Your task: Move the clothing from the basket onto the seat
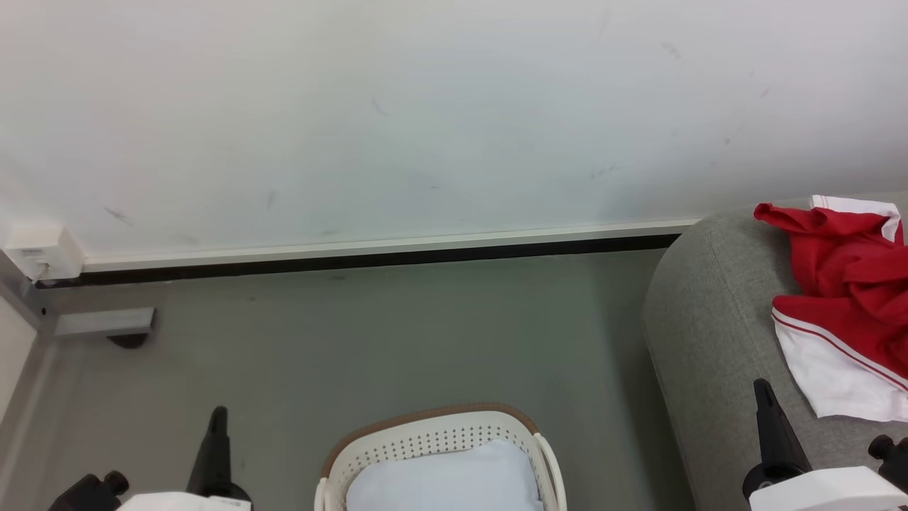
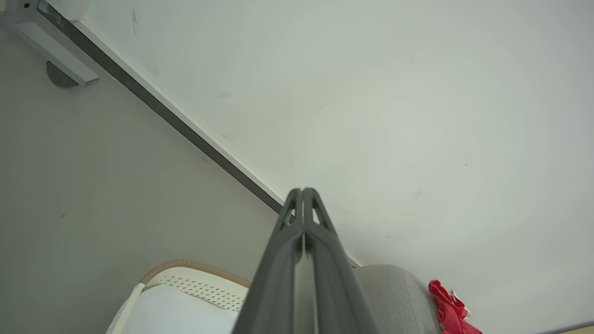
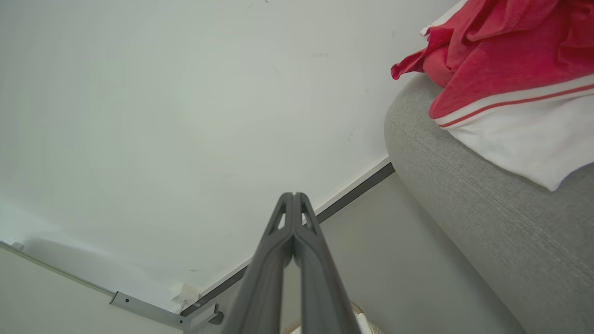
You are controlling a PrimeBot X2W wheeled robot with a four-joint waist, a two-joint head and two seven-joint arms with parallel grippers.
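Red clothing [image 1: 844,284] with white trim and a white panel lies bunched on the grey seat [image 1: 709,319] at the right. The white basket [image 1: 433,440] with a brown rim stands on the floor at bottom centre, and inside it I see just its pale blue pad [image 1: 447,479]. My left gripper [image 1: 218,413] is shut and empty, left of the basket. My right gripper [image 1: 762,387] is shut and empty over the seat's front, below the clothing. The wrist views show each pair of fingers pressed together, left gripper [image 2: 302,191], right gripper [image 3: 293,195], with the clothing [image 3: 501,60] on the seat [image 3: 464,195].
A white wall with a dark baseboard [image 1: 355,259] runs behind the grey floor. A white box [image 1: 42,252] and a grey bracket [image 1: 106,323] sit at the far left corner. Open floor lies between basket and wall.
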